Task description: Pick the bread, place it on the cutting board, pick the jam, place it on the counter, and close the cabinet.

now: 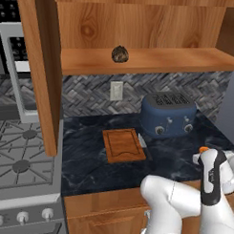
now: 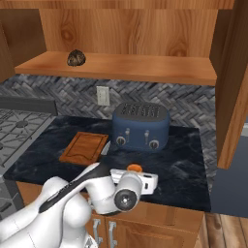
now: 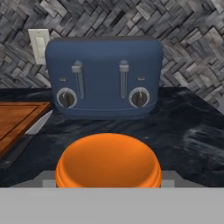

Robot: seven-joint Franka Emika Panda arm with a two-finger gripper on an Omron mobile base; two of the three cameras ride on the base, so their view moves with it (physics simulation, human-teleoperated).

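Wooden and warm brown, the cabinet (image 1: pixel 141 24) stands open above the work area, its door (image 1: pixel 41 73) swung out on the left side of the left base view and its inner shelf (image 2: pixel 145 68) bare apart from the bread (image 1: pixel 120 54), a dark mottled lump that sits toward the shelf's left part. Below it runs the dark marbled tabletop (image 1: pixel 88 161), backed by a grey herringbone wall with a white outlet (image 2: pixel 102 95), and a gas stove (image 1: pixel 17 158) adjoins it on the left. A blue toaster (image 2: pixel 141 127) stands at the back of the tabletop, to the right of the cutting board (image 1: pixel 123 145), which lies flat with nothing on it; a knife (image 3: pixel 33 131) lies just beside the board's right edge, between board and toaster. The white arm (image 2: pixel 72 203) bends low in front of the tabletop edge, and the gripper (image 2: pixel 140 180) sits over the front of the tabletop in front of the toaster. The jam (image 3: pixel 108 162), small and orange, shows right at the gripper in the hand view; whether the gripper is clamped on it cannot be told from these views.
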